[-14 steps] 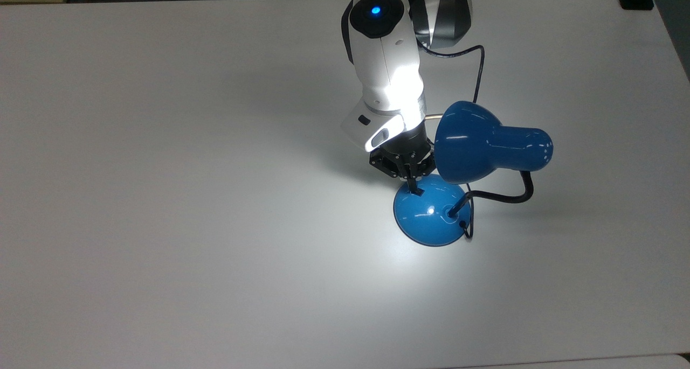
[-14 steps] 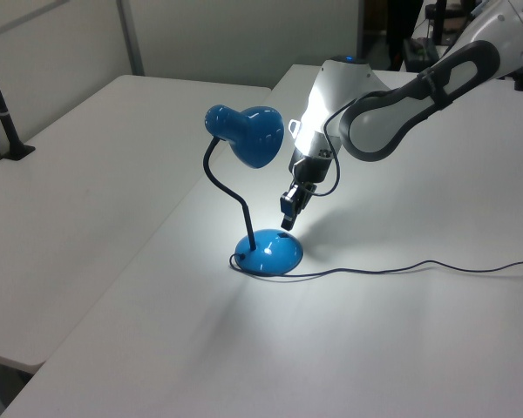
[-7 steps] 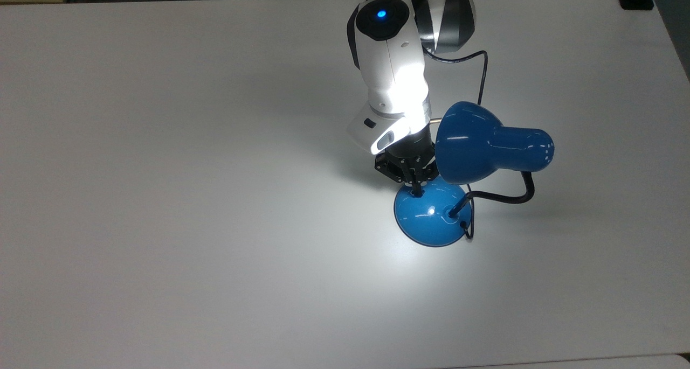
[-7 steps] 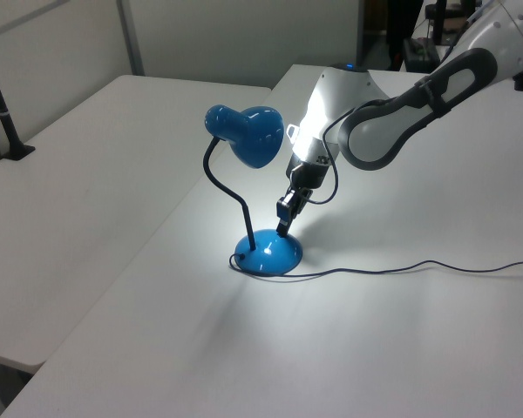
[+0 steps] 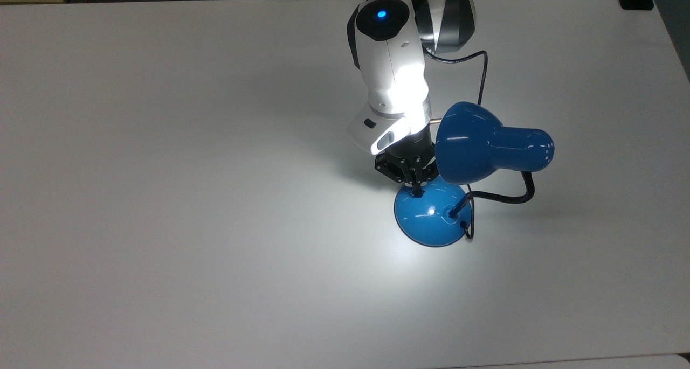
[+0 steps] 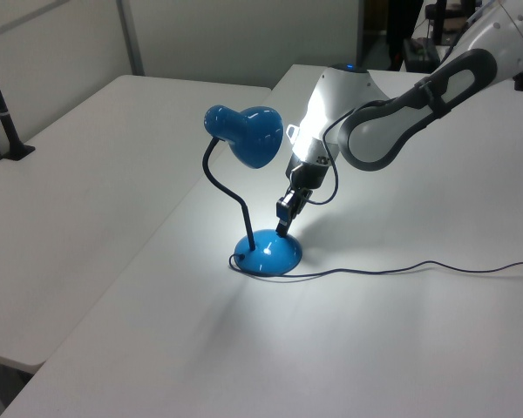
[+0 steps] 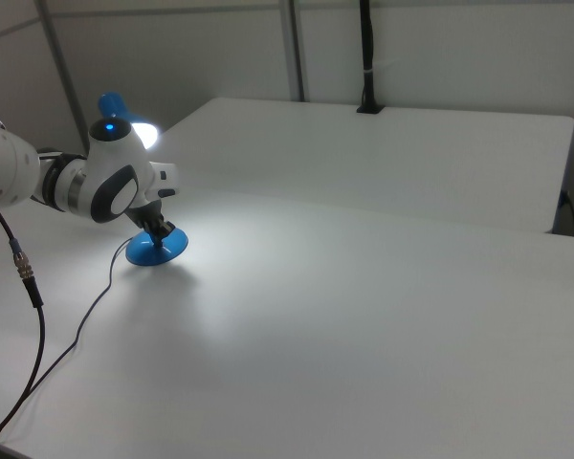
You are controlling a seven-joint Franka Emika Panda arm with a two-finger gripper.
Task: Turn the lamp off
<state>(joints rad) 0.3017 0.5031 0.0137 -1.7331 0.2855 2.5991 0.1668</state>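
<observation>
There is one lamp (image 5: 474,159) on the white table (image 5: 161,196), and one robot arm (image 5: 391,72) reaching to it. The lamp is glossy blue and it is lit: a bright pool of light lies on the table around its base (image 5: 431,218) and on the arm's white shell. In the top view the base sits a little to the right of the table's middle, and the shade (image 5: 466,143) hangs above it at about 1 o'clock from the base. One black bendy neck (image 5: 506,196) comes out of the dome and curves away at 3 o'clock before it rises to the shade. One thin dark cord (image 6: 392,268) runs from the base over the table toward 3 o'clock in the left view.

The gripper (image 5: 416,188) points down at the base from 11 o'clock in the top view. Its two fingers are pressed together into one black tip, holding nothing between them, and this tip touches the upper part of the dome, where a small black switch (image 5: 416,193) sits. In the left view the gripper (image 6: 283,228) meets the base (image 6: 268,254) at its far upper edge. In the right view the lamp's base (image 7: 156,249) is at the right view's left, just below the arm's wrist (image 7: 120,186).

One more white table (image 6: 96,165) stands beside the first one, at 9 o'clock in the left view, and one black post (image 6: 2,109) is clamped at its edge.
</observation>
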